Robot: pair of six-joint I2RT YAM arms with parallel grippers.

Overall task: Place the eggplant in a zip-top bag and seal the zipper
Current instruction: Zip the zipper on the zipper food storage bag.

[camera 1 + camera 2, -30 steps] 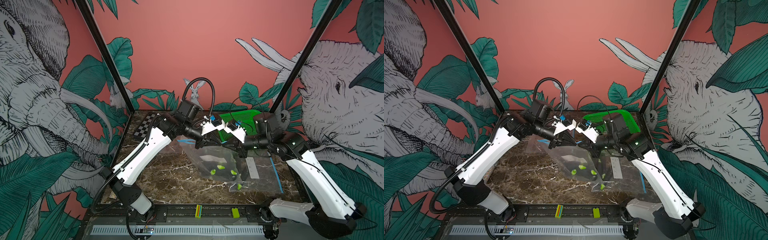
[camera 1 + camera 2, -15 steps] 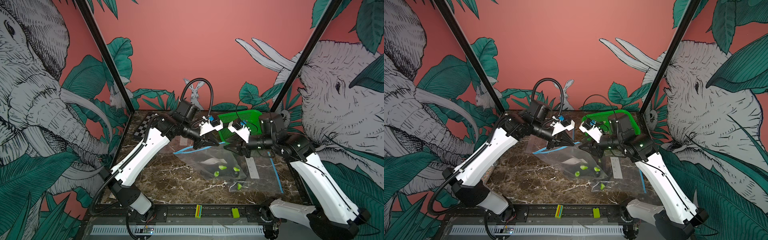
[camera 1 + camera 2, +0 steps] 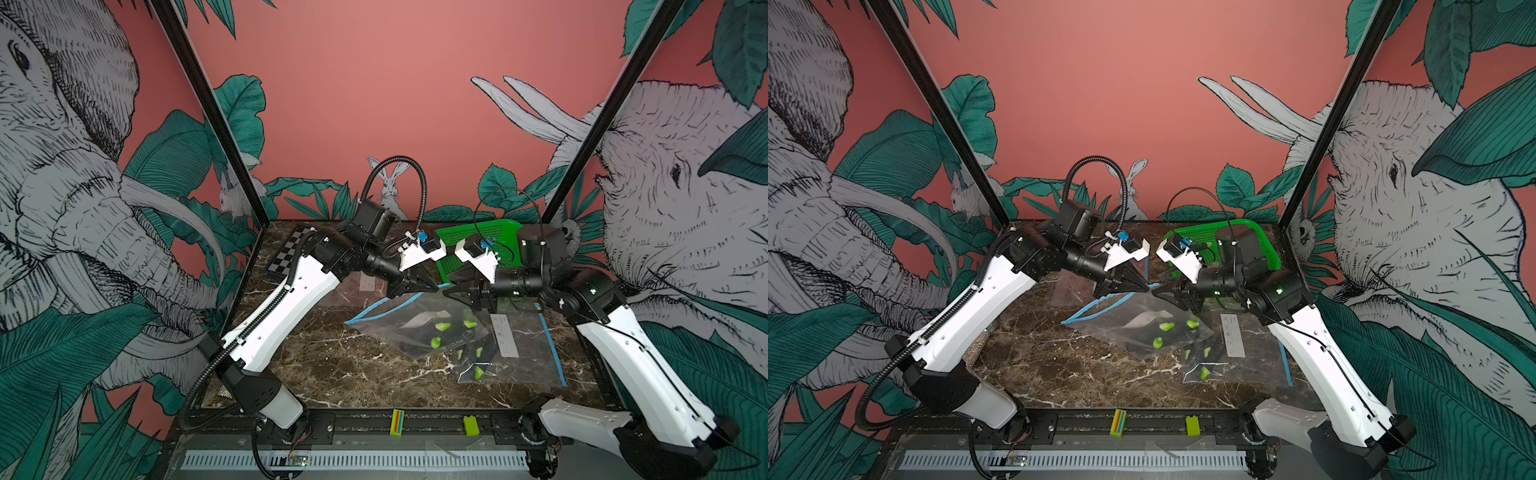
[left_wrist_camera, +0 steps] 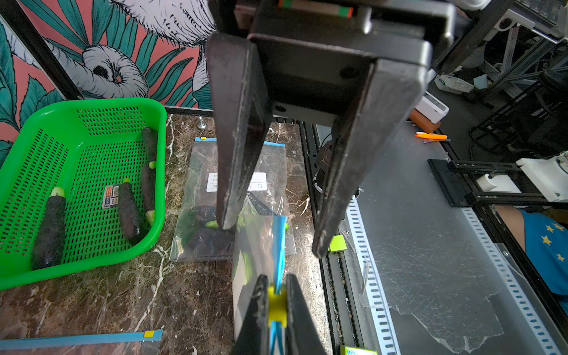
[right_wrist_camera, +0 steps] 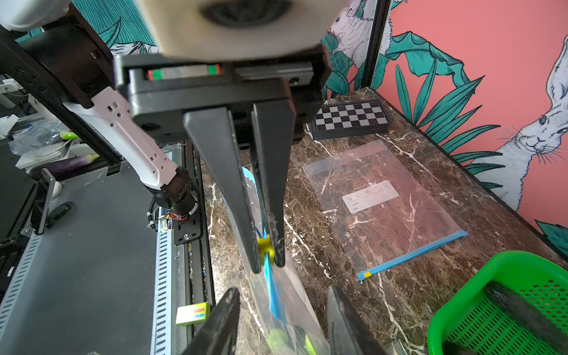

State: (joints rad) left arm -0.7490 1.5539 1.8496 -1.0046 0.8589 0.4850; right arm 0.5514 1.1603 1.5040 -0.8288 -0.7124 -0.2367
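A clear zip-top bag (image 3: 415, 328) with a blue zipper strip (image 3: 386, 308) hangs by one corner and slants down to the marble table. My left gripper (image 4: 277, 296) is shut on its yellow slider (image 5: 265, 246), at the end of the strip. Eggplant with bright green stems (image 3: 442, 327) shows through the bag. My right gripper (image 5: 282, 295) is open just off that corner, its fingers on either side of the bag's edge without touching it. In both top views the two grippers (image 3: 1144, 288) (image 3: 1158, 293) face each other, tips close.
A green basket (image 4: 92, 106) at the back right holds several dark eggplants. A second bag with eggplants (image 4: 212, 236) lies flat on the right. An empty bag (image 5: 384, 196) and a chessboard (image 5: 350, 118) lie at the back left.
My right gripper has opened, let go of the bag's top edge and risen a little. The bag sagged lower, still held by my left gripper.
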